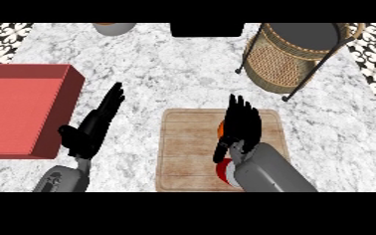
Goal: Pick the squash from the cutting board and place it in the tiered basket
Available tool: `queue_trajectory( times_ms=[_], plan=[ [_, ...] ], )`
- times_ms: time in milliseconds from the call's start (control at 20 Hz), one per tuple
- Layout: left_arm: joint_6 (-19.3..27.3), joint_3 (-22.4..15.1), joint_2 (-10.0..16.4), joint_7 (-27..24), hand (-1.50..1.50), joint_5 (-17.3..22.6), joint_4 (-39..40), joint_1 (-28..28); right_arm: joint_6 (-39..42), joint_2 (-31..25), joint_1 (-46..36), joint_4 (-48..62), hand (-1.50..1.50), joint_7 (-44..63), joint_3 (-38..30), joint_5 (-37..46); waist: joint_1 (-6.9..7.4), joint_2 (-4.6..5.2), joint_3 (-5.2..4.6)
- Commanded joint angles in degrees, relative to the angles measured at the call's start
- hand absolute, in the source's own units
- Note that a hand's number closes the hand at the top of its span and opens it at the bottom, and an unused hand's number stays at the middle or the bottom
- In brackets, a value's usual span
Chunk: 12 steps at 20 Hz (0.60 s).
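Just one view to go through, from the head. Low and right of middle: pale rectangular wooden cutting board [183,149] on grey-veined white marble counter [183,74]. Over the board's right half: black right hand [240,124], fingers stretched straight ahead and side by side, thumb hanging at the left, wrapped round nothing visible. Under that hand, peeking out at its left edge: small orange patch, taken to be the squash [222,127]; mostly hidden, so long axis impossible to tell. Lower, against the grey forearm [272,172]: red-and-white patch [223,172], nature unclear. Up and right, well apart from the board: round woven wicker tiered basket [283,62] in a dark metal frame. At the left, near the flat red box [33,104]: black left hand [95,124], spread, fingers up, resting. Right hand plainly the nearer; squash straight below it, basket away to the upper right, so probably calls for closing, lifting and carrying that way.
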Motion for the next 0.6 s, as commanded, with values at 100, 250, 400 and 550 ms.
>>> queue_trajectory(
  times_ms=[100, 250, 400, 550],
  plan=[
    [-0.2, 0.0, -0.8, 3.2, 0.0, -0.7, -1.2, -1.4, 1.3, 2.7, 3.6, 0.3, -1.5, 8.3, -1.1, 3.5, 0.23, 0.12, 0.03],
    [-1.8, 1.4, 0.0, 0.9, 0.0, -1.0, 0.9, -1.2, 1.7, 3.2, 3.6, 1.2, -1.5, 6.0, -3.5, 4.9, 0.34, 0.17, 0.02],
    [-0.7, 0.6, -2.7, 0.7, 0.0, -2.3, -0.9, 0.8, -2.2, 4.3, 4.5, -0.2, 1.5, -0.4, -6.2, 7.0, 0.45, 0.17, 0.04],
    [-2.4, 3.4, -3.3, -2.8, 0.0, -3.0, 6.8, -3.9, -6.7, 5.5, 5.6, 3.1, 1.5, -6.3, -4.4, 13.0, 0.26, 0.28, 0.02]
  ],
)
